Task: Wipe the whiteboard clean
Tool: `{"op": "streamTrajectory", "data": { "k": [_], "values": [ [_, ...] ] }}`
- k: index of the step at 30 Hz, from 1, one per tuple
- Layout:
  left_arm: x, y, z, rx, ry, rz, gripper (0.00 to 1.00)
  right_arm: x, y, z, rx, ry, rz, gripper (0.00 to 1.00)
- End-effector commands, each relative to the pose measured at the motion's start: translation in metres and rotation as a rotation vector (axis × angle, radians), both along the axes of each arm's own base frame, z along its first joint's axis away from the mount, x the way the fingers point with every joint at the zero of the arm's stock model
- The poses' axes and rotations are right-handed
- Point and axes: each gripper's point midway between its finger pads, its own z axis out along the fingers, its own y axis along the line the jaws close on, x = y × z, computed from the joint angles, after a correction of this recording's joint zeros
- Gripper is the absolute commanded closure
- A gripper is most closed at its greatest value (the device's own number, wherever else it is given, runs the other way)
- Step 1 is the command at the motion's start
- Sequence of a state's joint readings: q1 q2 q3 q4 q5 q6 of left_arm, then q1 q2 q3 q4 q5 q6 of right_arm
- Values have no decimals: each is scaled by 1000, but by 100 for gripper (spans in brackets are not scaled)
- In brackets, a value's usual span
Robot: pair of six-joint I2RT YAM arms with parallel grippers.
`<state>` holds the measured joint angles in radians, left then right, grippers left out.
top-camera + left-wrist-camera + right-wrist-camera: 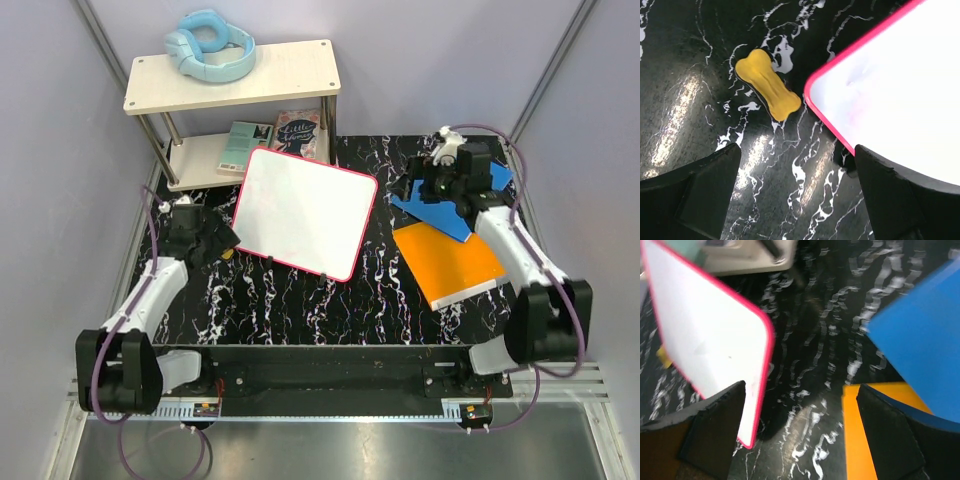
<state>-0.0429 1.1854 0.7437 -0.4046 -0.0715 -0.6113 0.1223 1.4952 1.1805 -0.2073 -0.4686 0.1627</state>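
The whiteboard (305, 212) lies flat mid-table, white with a red-pink border, and no handwriting shows on it. A yellow bone-shaped eraser (768, 84) lies on the black marble table just left of the board's near-left corner (900, 100). My left gripper (222, 240) hovers over that corner, open and empty (797, 165); the eraser lies ahead of its fingers. My right gripper (410, 188) is open and empty (801, 400) over the table between the board's right edge (700, 335) and the books.
A blue book (455, 205) and an orange book (450, 263) lie at the right, under the right arm. A two-tier shelf (235, 75) stands at the back left with blue headphones (210, 45) on top and books (275, 135) on the lower tier.
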Motion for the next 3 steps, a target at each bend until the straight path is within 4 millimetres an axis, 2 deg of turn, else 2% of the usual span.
{"op": "streamTrajectory", "data": {
  "k": [1,3],
  "values": [
    [3,-9,36,-1,-122,-95,1,-21,-76,20,-137,-42,-450,0],
    [5,-9,50,18,-165,-117,1,-36,-104,21,-183,-84,-591,0]
  ]
}}
